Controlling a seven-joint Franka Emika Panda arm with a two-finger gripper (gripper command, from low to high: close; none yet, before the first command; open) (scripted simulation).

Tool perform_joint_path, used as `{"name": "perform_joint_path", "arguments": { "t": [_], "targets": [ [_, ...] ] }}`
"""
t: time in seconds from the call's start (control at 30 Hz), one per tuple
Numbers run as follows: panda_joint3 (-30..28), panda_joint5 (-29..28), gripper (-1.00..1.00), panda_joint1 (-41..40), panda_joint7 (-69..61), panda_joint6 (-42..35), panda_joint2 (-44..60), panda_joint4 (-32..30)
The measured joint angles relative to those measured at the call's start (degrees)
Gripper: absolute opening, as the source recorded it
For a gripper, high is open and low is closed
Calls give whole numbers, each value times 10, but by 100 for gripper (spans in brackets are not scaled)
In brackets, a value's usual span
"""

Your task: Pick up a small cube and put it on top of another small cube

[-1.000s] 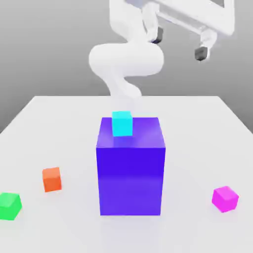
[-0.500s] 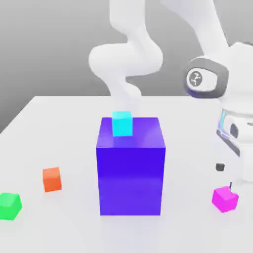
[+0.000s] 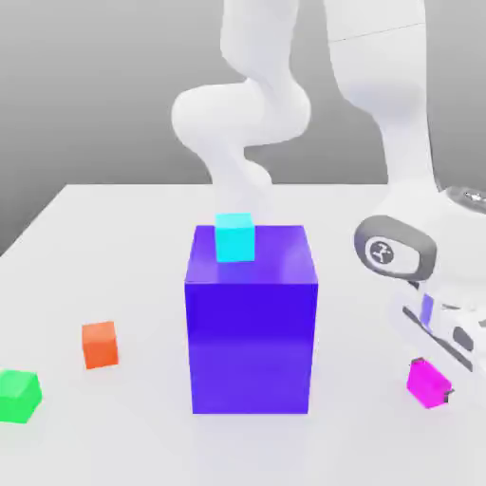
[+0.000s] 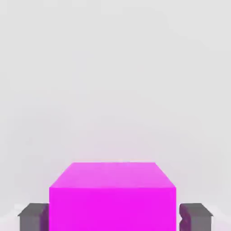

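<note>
exterior view: arm [image 3: 399,142] bent low on the exterior view's right, hand [image 3: 439,391] down at the pink cube [image 3: 427,381], which sits on the white bench [image 3: 114,228] near the front right corner. the cube looks turned a bit and still at bench level, so not lifted yet as far as i can judge. green cube [image 3: 19,395] is the target, far off at the front left, well apart from the pink one. orange cube [image 3: 99,344] sits near the green one, a bit further back. big blue block [image 3: 252,318] stands in the middle between pink and green, cyan cube [image 3: 234,236] on its top.

hand view: pink cube [image 4: 112,196] sits square between the two dark fingers [image 4: 32,216], one each side, fingers narrowed onto its side faces, so the hand is holding the pink cube. bench beyond is bare white.

doing the step well: grip looks centred, so lift straight up first, no dragging. go high enough to pass over or around the blue block on the way across, it is right in the path. don't clip the cyan cube. come down over the green one, not the orange neighbour, line up faces, set down gently before letting go. a tilted cube could slide off.
</note>
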Motion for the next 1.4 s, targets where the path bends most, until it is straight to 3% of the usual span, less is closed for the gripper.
{"name": "perform_joint_path", "arguments": {
  "t": [0.1, 0.33, 0.43, 0.73, 1.4],
  "targets": [
    [1, 0, -100, -1, 0, -1, -1, 0],
    [83, 97, -100, -62, -74, -70, -97, -25],
    [81, 128, -100, -80, -87, -82, -106, -5],
    [-21, 190, -100, -200, -66, -112, -104, 50],
    [-276, 290, -100, -466, -1, -182, -128, 70]
  ]
}}
